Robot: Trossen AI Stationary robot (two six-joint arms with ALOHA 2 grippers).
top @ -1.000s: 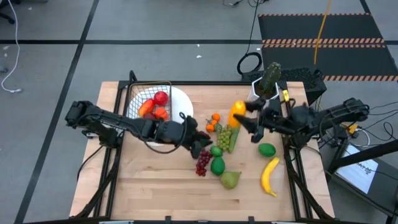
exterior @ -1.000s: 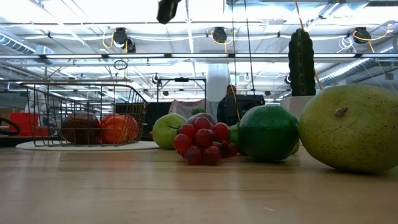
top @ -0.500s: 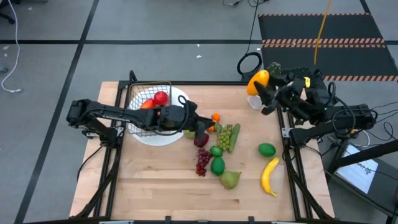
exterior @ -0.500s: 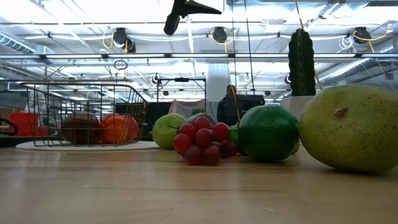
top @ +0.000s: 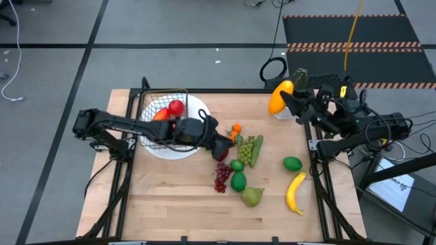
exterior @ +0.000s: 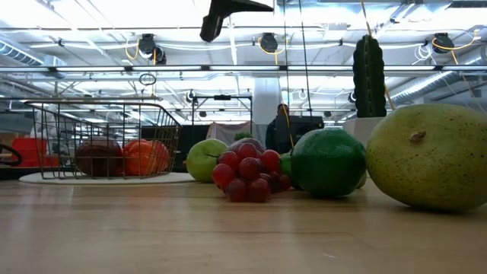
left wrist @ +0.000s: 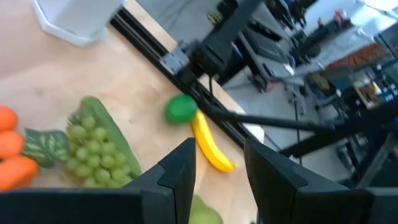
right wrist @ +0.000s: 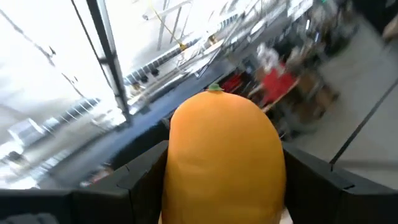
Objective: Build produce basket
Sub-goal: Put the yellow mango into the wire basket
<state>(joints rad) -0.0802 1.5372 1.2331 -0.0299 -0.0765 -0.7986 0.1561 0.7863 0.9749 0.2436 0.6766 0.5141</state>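
Observation:
The wire basket (top: 163,109) stands on a white plate (top: 194,133) at the far left and holds red and orange produce (top: 176,107). More produce lies mid-table: green grapes (top: 245,148), red grapes (top: 221,177), small oranges (top: 234,133), limes (top: 292,163), a pear (top: 253,197) and a banana (top: 296,192). My left gripper (top: 228,145) hovers mostly closed between the plate and the grapes, and its wrist view shows an empty gap (left wrist: 217,177). My right gripper (top: 285,97) is high at the far right, shut on an orange-yellow fruit (top: 276,96). My right gripper pinches the orange-yellow fruit by its two long sides (right wrist: 177,168) between its two fingers (right wrist: 134,186). The fingers come from the table's right side, slanting a little upward, and lie across the fruit. The fruit is lifted clear, its stem end (right wrist: 214,88) pointing away from the wrist camera.
A green cactus (top: 298,78) in a white pot stands at the far right corner, right beside the held fruit. A dark red fruit (top: 219,154) lies just under my left gripper. Bare wood lies along the near edge (top: 170,211) and at the near left.
My right gripper already held the orange-yellow fruit high above the table. It has carried it up and toward the far right corner beside the cactus, rolling its wrist on the way. My left gripper has swung a little toward the far edge, away from the red grapes.

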